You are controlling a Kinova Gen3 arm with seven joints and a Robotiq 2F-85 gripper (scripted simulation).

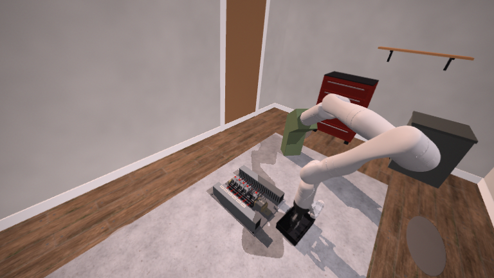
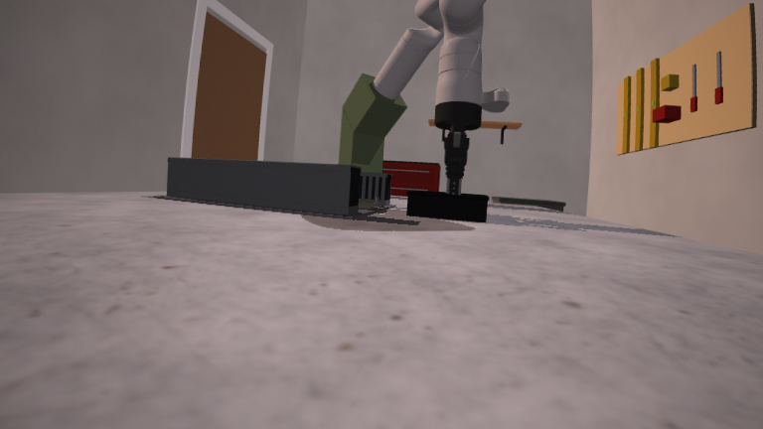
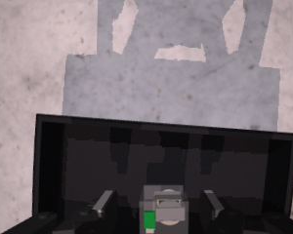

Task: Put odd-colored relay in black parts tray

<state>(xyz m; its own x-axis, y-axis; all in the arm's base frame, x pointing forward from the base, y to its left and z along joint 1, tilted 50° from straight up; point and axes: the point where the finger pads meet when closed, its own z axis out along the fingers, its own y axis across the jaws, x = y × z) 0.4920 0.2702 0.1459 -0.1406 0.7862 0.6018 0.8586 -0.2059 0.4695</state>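
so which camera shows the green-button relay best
The wrist view: the relay fills the lower centre, green button visible, inside the black tray, between the gripper fingers. In the top view the arm covers it; in the exterior view the tray wall hides it.

Arm folded sharply, bends down at the elbow, wrist straight down. Gripper open part way, fingers apart, holding nothing.
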